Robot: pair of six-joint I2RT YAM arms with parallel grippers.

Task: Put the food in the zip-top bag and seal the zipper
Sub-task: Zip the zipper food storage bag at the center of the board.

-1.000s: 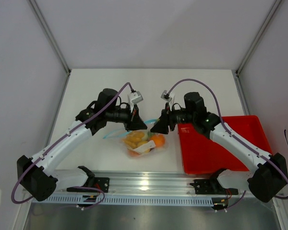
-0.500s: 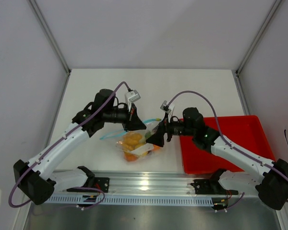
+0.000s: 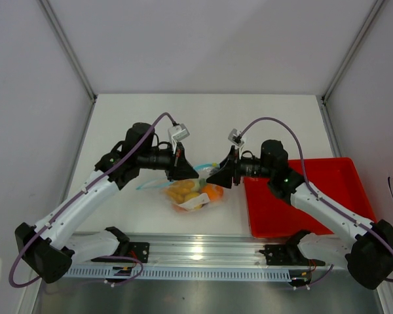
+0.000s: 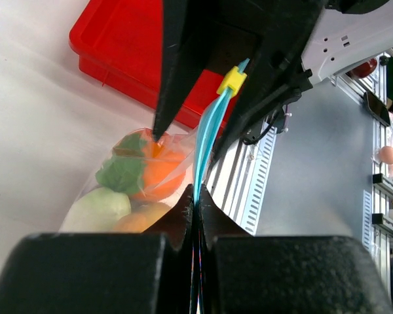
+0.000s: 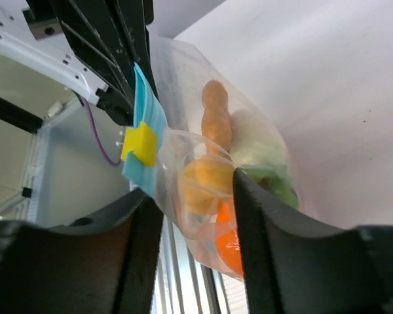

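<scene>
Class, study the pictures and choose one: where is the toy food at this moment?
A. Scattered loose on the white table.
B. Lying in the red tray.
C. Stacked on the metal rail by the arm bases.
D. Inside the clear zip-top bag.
D, since the orange and yellow food shows through the clear wall of the zip-top bag, which sits left of the red tray.

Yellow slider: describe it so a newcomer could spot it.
On the table is a clear bag of food, its blue zipper pinched by the left gripper. The slider is the small yellow clip on that strip, just outside the fingers of the right gripper; other yellow pieces lie inside the bag.
</scene>
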